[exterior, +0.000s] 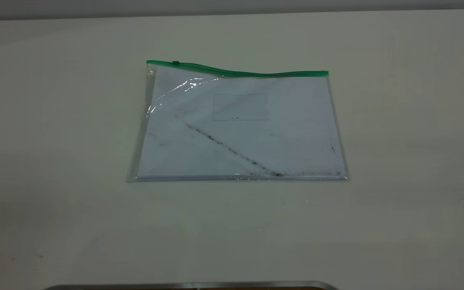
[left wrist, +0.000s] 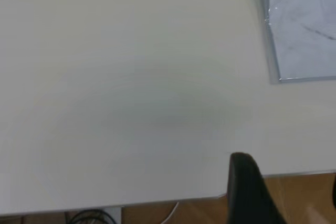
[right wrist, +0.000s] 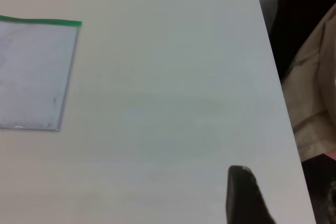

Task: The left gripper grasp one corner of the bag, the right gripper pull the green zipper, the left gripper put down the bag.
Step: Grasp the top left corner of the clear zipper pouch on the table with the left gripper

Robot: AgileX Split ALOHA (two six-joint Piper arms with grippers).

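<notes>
The bag (exterior: 240, 129), a flat clear pouch with white paper and a dark diagonal smudge, lies on the white table (exterior: 54, 161). The green zipper (exterior: 236, 72) runs along its far edge, with the slider (exterior: 175, 63) near the left corner of the bag (exterior: 148, 63). Neither gripper appears in the exterior view. My left gripper (left wrist: 287, 169) hovers open over the table's near edge, well apart from the bag (left wrist: 304, 30). My right gripper (right wrist: 286, 179) is open too, off to the right of the bag (right wrist: 31, 72) and the zipper's end (right wrist: 63, 22).
A metal rim (exterior: 191, 285) shows at the near edge of the exterior view. Wooden floor (left wrist: 304, 198) and cables (left wrist: 89, 216) lie beyond the table edge. A dark chair with beige cloth (right wrist: 315, 77) stands past the table's right edge.
</notes>
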